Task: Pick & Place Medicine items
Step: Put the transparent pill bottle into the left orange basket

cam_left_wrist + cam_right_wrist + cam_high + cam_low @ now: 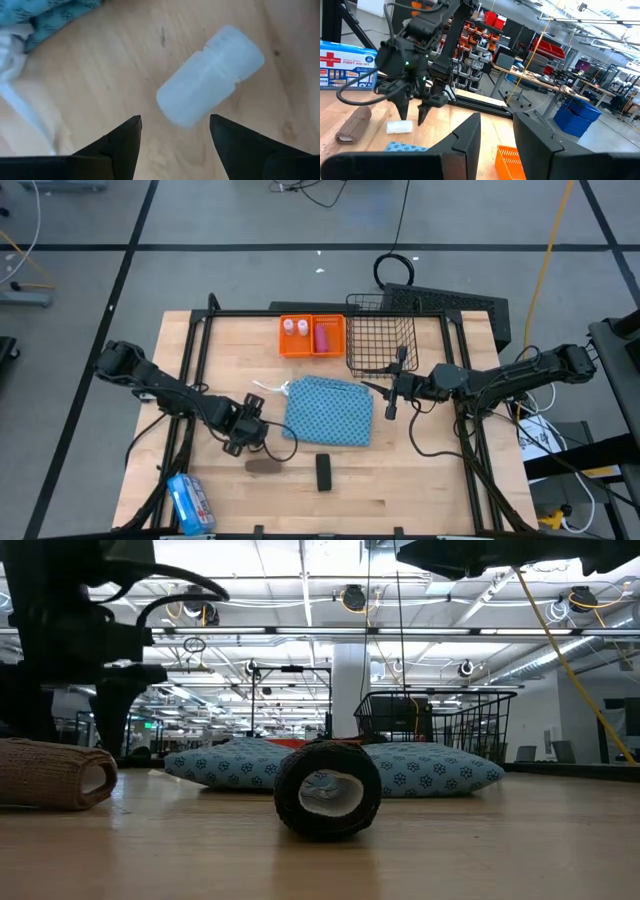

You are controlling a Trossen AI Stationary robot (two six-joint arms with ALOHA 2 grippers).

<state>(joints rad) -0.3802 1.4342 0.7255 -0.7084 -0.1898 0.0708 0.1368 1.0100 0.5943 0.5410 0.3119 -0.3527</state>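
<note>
Bottle (210, 75) of white plastic lies on its side on the bare wooden table (420, 480), just in front of the left gripper (175, 131), whose two dark fingers (122, 140) stand apart on either side of the bottle's base and hold nothing. In the right wrist view the same bottle (400, 127) shows beneath the left gripper's (415, 112) downward-pointing fingertips, near a brown roll (352, 126) and the edge of the blue patterned cloth (402, 147). From above, the left gripper (243, 435) is over the table just left of the cloth (328, 410), with the brown roll (264, 466) close beside it and a black roll (324, 471) a little further toward the table's front edge. An orange tray (311, 336) at the back of the table holds two more small white bottles (295, 328) in one compartment and a pink tube (322, 336) in the other; a black wire basket (381, 340) stands right beside it. A blue and white first-aid box (190, 502) lies at the front left corner. The right gripper (392, 394) hovers between the basket and the cloth, its fingers (465, 140) slightly parted and empty.
</note>
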